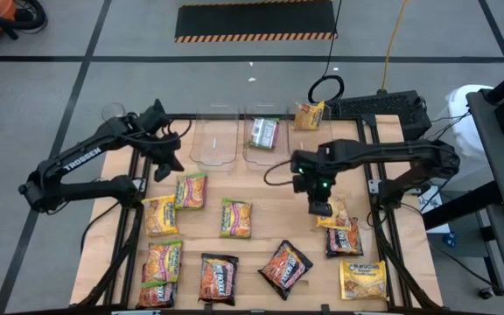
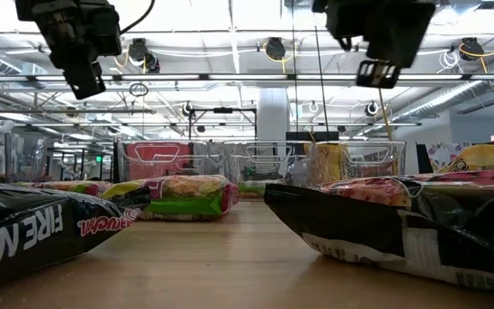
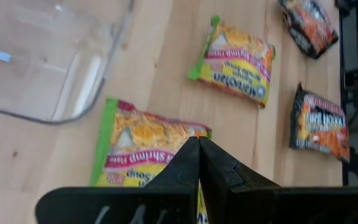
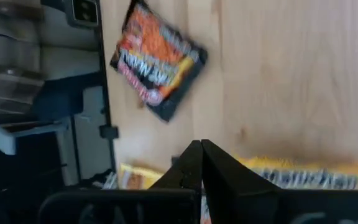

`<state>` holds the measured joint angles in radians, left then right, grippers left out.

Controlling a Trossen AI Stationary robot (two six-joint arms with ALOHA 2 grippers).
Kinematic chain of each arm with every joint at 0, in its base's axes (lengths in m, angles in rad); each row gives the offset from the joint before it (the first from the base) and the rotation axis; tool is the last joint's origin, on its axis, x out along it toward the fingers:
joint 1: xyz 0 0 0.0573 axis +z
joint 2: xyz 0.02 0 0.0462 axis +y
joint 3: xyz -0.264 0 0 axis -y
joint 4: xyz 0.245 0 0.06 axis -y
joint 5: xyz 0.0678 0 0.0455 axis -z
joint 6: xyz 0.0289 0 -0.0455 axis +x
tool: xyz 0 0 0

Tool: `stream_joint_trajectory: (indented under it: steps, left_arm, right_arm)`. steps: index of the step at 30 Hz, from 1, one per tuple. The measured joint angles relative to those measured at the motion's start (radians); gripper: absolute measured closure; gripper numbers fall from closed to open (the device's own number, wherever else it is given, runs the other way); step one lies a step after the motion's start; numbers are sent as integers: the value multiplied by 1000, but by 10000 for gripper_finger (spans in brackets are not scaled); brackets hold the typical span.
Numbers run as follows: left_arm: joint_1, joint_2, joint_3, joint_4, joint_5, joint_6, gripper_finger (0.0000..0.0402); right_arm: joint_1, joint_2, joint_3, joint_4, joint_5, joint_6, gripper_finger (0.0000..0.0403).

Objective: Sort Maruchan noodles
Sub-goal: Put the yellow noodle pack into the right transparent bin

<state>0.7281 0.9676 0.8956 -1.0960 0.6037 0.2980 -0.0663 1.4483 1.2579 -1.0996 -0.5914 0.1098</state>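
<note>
Several Maruchan noodle packets lie flat on the wooden table [image 1: 269,197]: green-edged ones [image 1: 191,190] [image 1: 235,219], yellow ones [image 1: 159,214] [image 1: 362,279] and black ones [image 1: 219,277] [image 1: 285,267] [image 1: 345,238]. My left gripper [image 1: 166,164] hangs shut and empty above the table's far left. In its wrist view the tips [image 3: 199,144] stand over a green-edged packet [image 3: 142,134]. My right gripper [image 1: 321,206] hangs shut and empty over the table's right side, above a yellow packet [image 4: 306,173]. A black packet [image 4: 157,59] lies in front of it.
Three clear bins stand along the far edge. The left one [image 1: 215,144] holds nothing, the middle one [image 1: 250,156] holds a green packet [image 1: 264,133], and a yellow packet [image 1: 309,115] lies at the right one. Metal frame rails [image 1: 392,236] run along both table sides.
</note>
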Motion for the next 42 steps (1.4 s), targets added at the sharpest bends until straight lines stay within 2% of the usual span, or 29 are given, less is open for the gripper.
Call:
stream_joint_trajectory:
  steps: [8,12,18,24,32,37,42]
  left_arm:
    - [-28,0,0,93,37,-88,394]
    - [-45,-1,0,114,53,-116,394]
    - [-63,-1,0,114,53,-147,394]
    - [-63,-1,0,115,53,-156,394]
    - [-63,-1,0,114,52,-98,394]
    - [-63,-1,0,110,52,-52,394]
    - [-63,-1,0,103,52,-11,394]
  right_arm:
    - [142,-66,-1,-150,210,118,403]
    - [208,-94,-40,-147,280,198,403]
    - [292,-131,-171,-58,280,302,403]
    - [348,-150,-244,58,293,373,403]
    - [437,-148,-275,323,473,515,403]
    - [501,-139,-275,380,562,668,403]
    - [573,-96,-275,407,643,748,403]
